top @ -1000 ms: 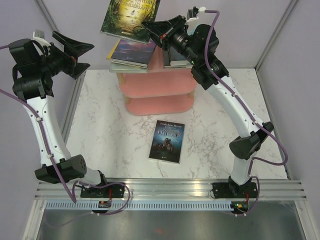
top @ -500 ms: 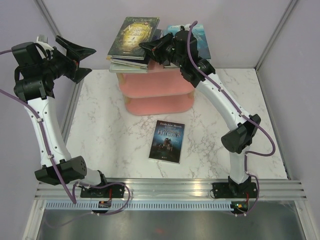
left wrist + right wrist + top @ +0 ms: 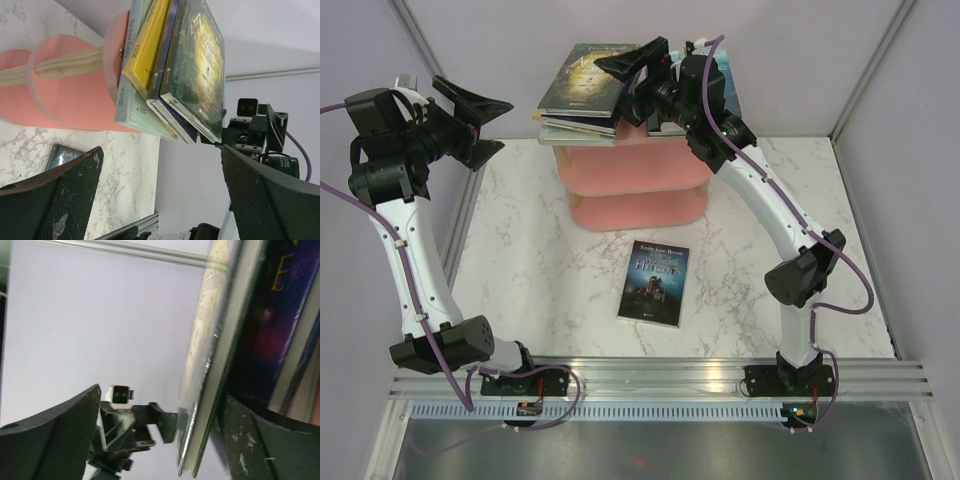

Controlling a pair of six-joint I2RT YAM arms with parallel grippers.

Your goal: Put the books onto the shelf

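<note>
- Currently the right pincer (image 3: 618, 85) is reaching in over the top tier of the pink shelf (image 3: 635, 190), with its two fingers standing well apart and clamping nothing
- The green-gold book (image 3: 582, 75) is lying on top of the left stack (image 3: 150, 90), and its near edge is passing between those spread fingers; in the right wrist view the book is sitting close to one finger with open air on the other side, and I cannot tell whether either finger is actually touching the cover
- Under it the stack is showing a purple-blue book (image 3: 167, 60), a yellow book (image 3: 145, 50) and a pale grey-green book (image 3: 125, 100) at the bottom, all overhanging the rounded end of the top board
- A second pile with a light blue cover (image 3: 722, 85) is lying on the right half of the same tier, mostly hidden behind the right arm
- The left pincer (image 3: 503, 122) is hanging high at the left, beyond the table's side edge, jaws spread wide, gripping nothing and pointing toward the shelf
- The dark blue book (image 3: 655, 282) is lying flat and face up on the white marble table (image 3: 520, 270), in front of the shelf and well apart from it, between the two arms
- The shelf is standing at the far edge of the table, against the back wall
- Pale lilac walls (image 3: 470, 30) are closing in the space on three sides, an aluminium rail (image 3: 660, 375) is running along the near edge under both arm bases, and purple cables (image 3: 410, 270) are trailing down each arm
</note>
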